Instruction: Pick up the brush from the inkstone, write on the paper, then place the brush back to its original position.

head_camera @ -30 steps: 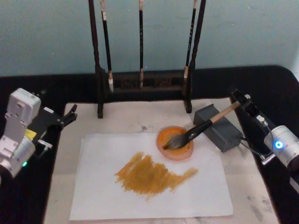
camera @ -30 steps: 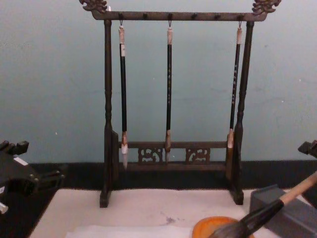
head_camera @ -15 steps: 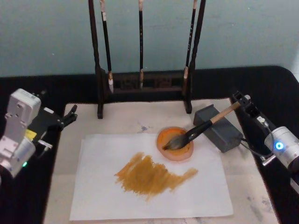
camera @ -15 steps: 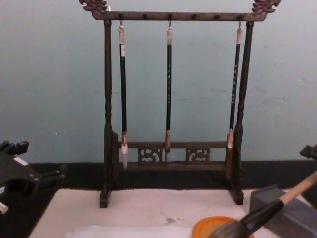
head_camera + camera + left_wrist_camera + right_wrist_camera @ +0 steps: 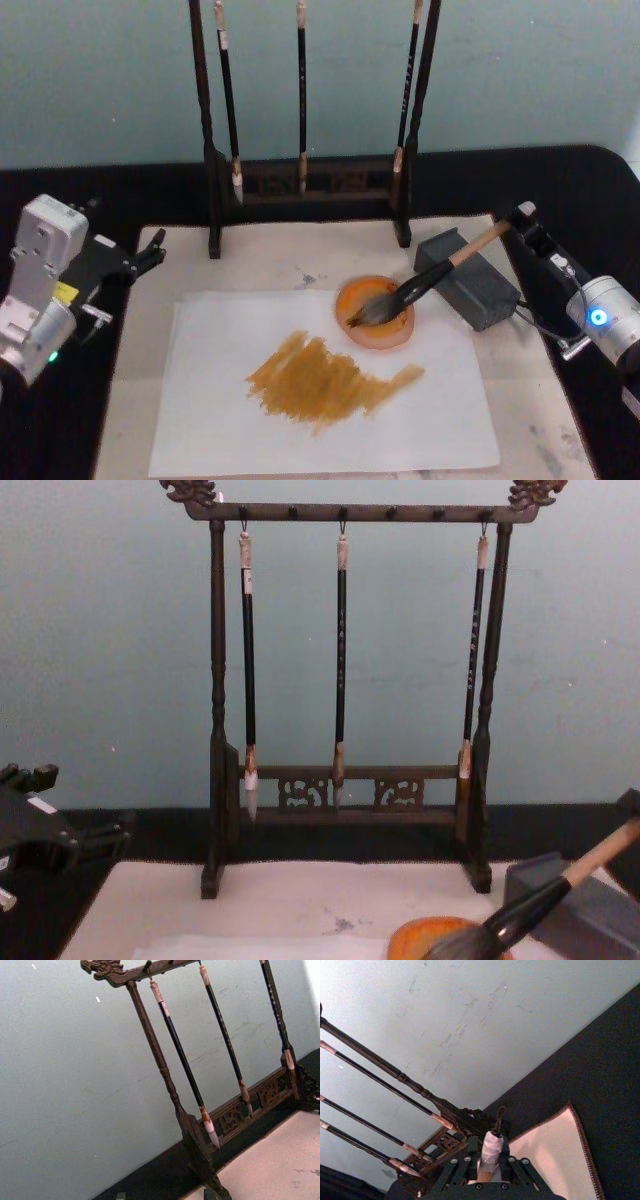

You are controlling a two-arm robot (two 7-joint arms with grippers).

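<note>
As the white paper (image 5: 220,420) already bore ochre strokes and the calligraphy brush (image 5: 425,278) had settled lower, bristles in the orange dish (image 5: 395,335), handle across the grey inkstone (image 5: 480,290), a pick-up seemingly came next, the right gripper (image 5: 518,215) now closing on its taped end, the left gripper (image 5: 152,250) parked beside the mat (image 5: 270,250).

Tan wooden brush (image 5: 425,281) with bushy bristles; thin matt paper (image 5: 210,420); felt-like mat (image 5: 270,255); dark carved wooden rack (image 5: 215,680)

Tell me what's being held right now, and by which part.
Nothing yet: the right gripper is closing on the brush at the top end of its handle; left gripper empty.
</note>
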